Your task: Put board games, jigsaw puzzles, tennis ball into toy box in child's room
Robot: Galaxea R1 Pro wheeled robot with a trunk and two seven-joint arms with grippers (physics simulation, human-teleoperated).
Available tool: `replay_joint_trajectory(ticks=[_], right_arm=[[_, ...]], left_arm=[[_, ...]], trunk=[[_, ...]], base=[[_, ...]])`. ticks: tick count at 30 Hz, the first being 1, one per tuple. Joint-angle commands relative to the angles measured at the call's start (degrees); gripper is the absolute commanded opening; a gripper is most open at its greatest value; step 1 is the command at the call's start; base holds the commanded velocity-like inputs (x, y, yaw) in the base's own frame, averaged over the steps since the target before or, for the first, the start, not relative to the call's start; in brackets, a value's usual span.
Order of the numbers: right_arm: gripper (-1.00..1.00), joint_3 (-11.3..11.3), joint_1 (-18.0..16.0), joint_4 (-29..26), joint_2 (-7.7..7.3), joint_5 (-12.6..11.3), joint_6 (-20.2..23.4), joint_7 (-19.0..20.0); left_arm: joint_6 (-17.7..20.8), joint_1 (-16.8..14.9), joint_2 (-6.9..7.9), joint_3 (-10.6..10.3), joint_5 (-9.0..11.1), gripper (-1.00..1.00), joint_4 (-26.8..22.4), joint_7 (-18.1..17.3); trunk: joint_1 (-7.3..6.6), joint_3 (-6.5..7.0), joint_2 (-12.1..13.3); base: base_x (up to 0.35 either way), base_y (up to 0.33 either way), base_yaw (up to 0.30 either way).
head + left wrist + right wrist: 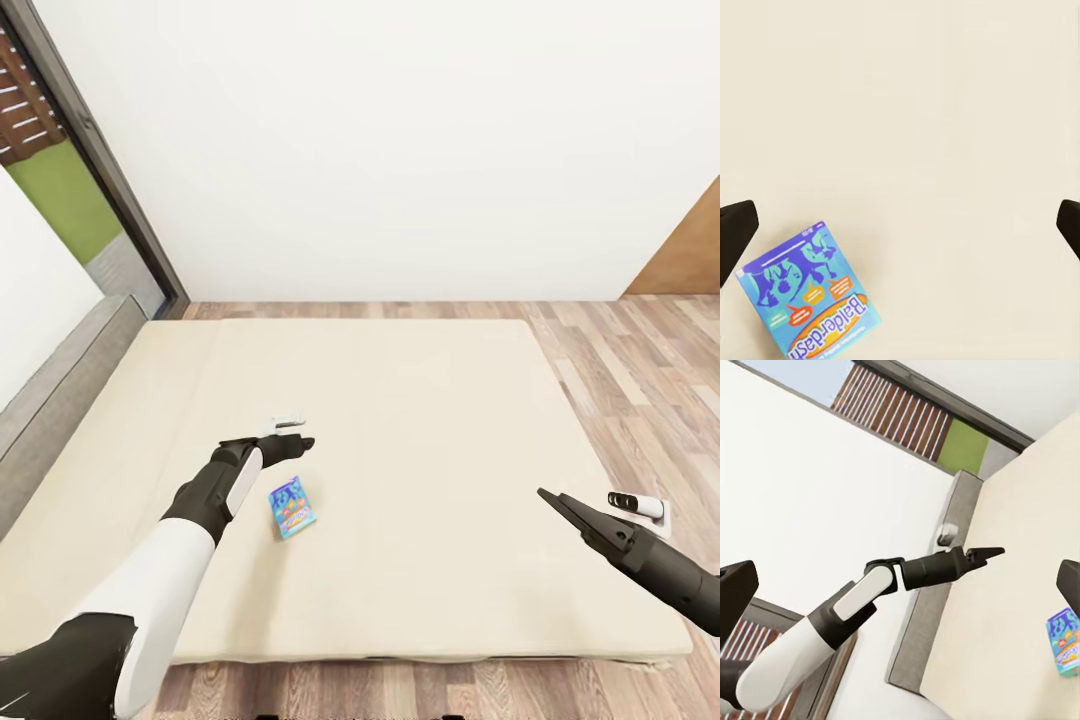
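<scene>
Reaching for a board game [291,507] on the bed [420,420], pickup not yet made.
We see our left gripper [296,441] hovering just beyond the box, jaws spread wide, box off-centre near one finger [736,232]; next we must centre and descend. Right gripper [556,503] idle, state unclear.

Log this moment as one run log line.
left gripper: open, above bed | board game: flat on mattress, ungrasped | right gripper: idle

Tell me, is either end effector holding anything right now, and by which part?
Nothing is held. The left end effector hangs open above the bed, with the board game lying flat beside it, untouched. The right end effector is empty too.
</scene>
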Motion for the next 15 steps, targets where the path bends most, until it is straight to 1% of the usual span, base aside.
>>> replay_joint_trajectory(ticks=[1,15], right_arm=[[1.00,0.0,0.0,0.0,-0.01,-0.2,0.3,0.0],[1.00,0.0,0.0,0.0,0.01,-0.2,0.2,0.0]], left_arm=[[0.3,-0.2,0.03,-0.1,0.4,1.00,-0.1,0.1],[0.2,-1.0,0.15,0.0,0.4,1.00,-0.1,0.1]], trunk=[[0.03,-0.18,-0.1],[0.03,-1.47,-0.1]], base=[[0.000,0.000,0.000],[0.000,0.000,0.000]])
